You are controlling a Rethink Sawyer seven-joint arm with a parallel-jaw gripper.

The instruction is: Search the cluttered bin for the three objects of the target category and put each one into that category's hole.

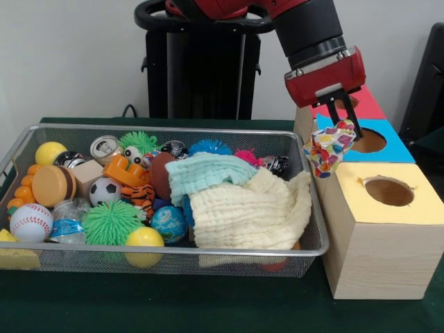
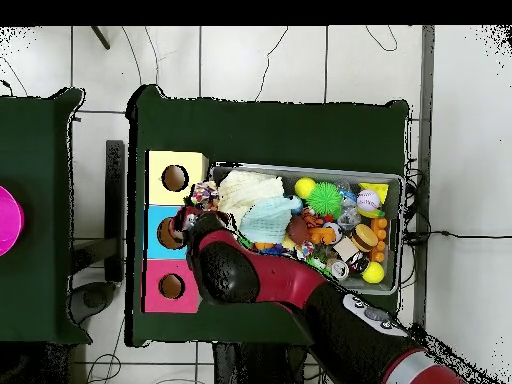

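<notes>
Dotted white cloth (image 1: 329,148) clamped in end effector (image 1: 345,127), beside wire bin (image 1: 173,258), near yellow-topped hole (image 1: 388,191)

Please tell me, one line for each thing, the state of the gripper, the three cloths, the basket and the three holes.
Gripper: shut on dotted cloth, above the boxes.
Dotted cloth: hanging in the air, outside the basket.
Teal cloth: lying in the basket.
Cream cloth: lying in the basket, partly under the teal cloth.
Wire basket: full.
Yellow-topped hole: open.
Blue-topped hole: open.
Red-topped hole: open.

Green spiky ball (image 1: 111,222) beside baseball (image 1: 30,222), soccer ball (image 1: 105,190) behind. Yellow balls (image 1: 144,238) at near and far-left edges. Blue-topped cut-out (image 1: 368,141), red-topped box (image 1: 363,104). Magenta disc (image 2: 8,220) on side table.
</notes>
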